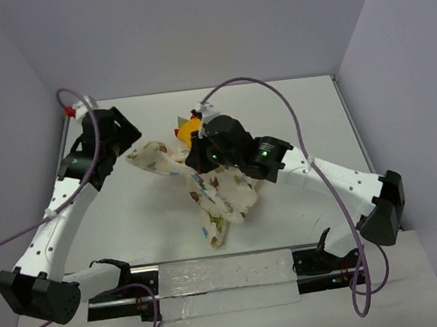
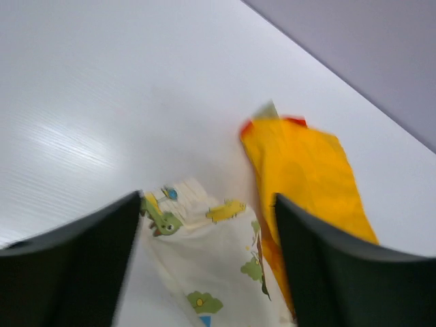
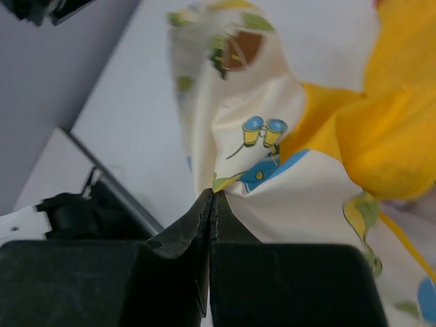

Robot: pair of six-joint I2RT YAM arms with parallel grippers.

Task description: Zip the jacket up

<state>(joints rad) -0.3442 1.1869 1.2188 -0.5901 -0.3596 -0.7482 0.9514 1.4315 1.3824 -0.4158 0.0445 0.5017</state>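
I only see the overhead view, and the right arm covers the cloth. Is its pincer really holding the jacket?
Observer: Yes. Its wrist camera shows the right pincer shut, with a cream edge of the jacket nipped at the tips.
Visitor: And the left one?
Observer: The left pincer is wide open; printed cloth lies between its fingers, ungripped.
Visitor: Any zipper showing?
Observer: I can make out none up close, only cream cloth and yellow lining.
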